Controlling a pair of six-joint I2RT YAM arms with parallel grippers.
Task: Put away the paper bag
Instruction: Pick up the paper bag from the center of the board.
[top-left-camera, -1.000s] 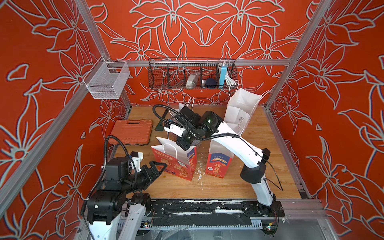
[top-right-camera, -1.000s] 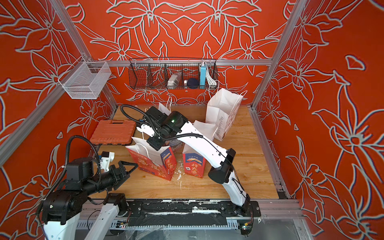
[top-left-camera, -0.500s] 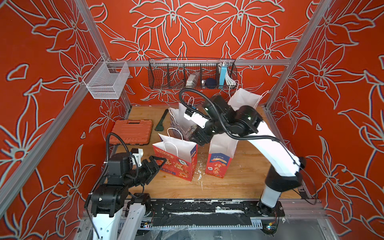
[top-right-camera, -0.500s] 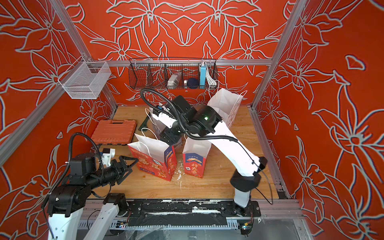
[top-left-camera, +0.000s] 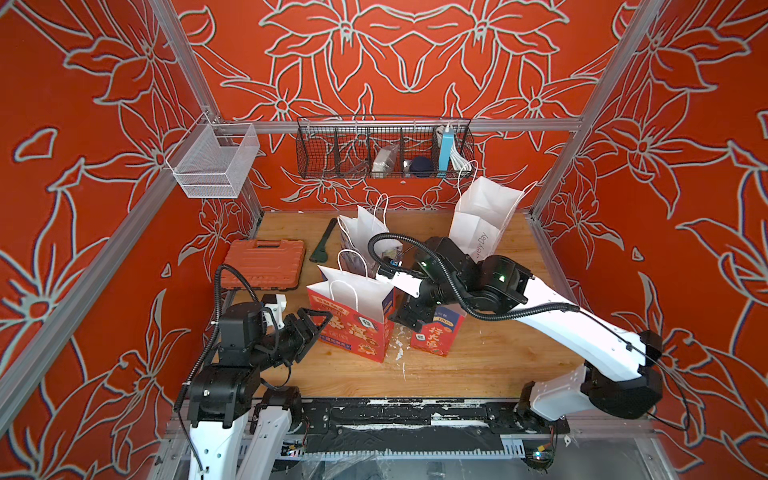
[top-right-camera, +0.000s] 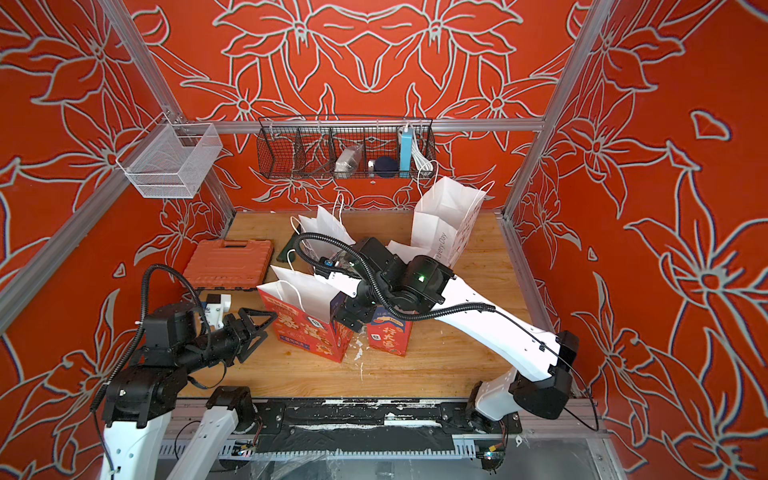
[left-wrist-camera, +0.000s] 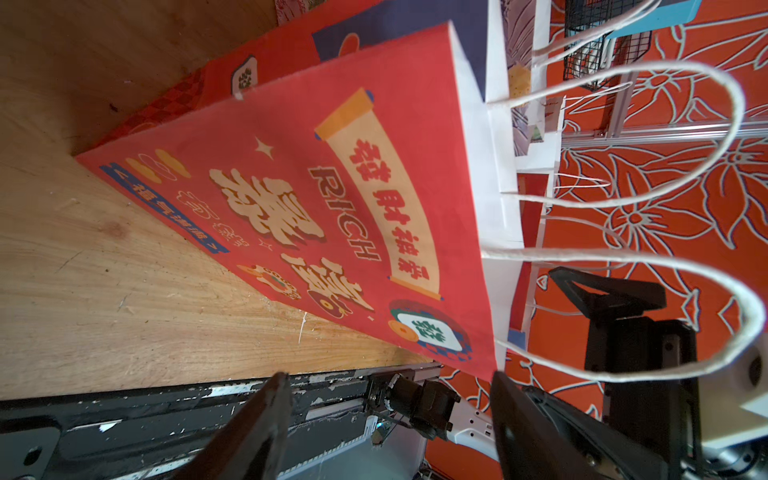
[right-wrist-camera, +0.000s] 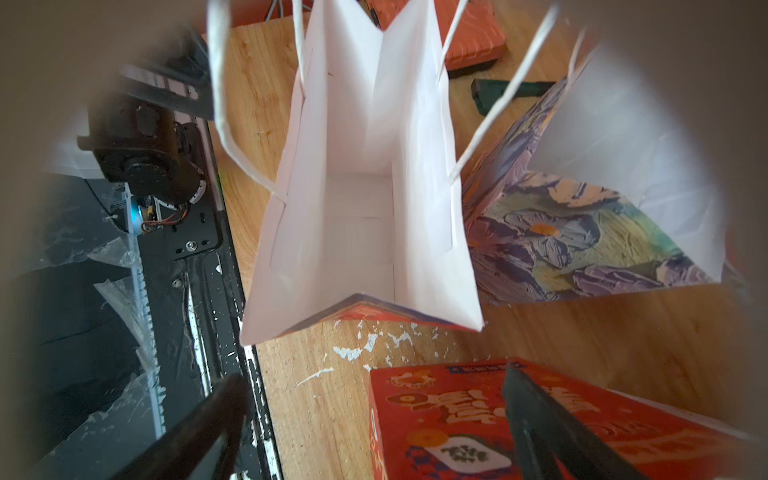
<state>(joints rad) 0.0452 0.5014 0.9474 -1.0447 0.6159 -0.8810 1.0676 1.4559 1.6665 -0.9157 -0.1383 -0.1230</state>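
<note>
Standing open on the wooden table (top-left-camera: 478, 365), a wide red paper bag (top-left-camera: 353, 328) has a gripper on each side of it.

From where I stand, the left gripper (top-left-camera: 324, 323) lies low at the bag's left end, jaws apart, with the upper corner of the printed front just at its fingertips; I cannot tell whether they touch. The right gripper (top-left-camera: 409, 318) hangs over the gap between this bag and a smaller red bag (top-left-camera: 436, 336) just beside it, jaws spread wide and empty. A floral bag (right-wrist-camera: 561, 241) stands close behind, a tall white bag (top-left-camera: 478, 220) at the back right, and an orange case (top-left-camera: 264, 264) lies flat to the left.
</note>
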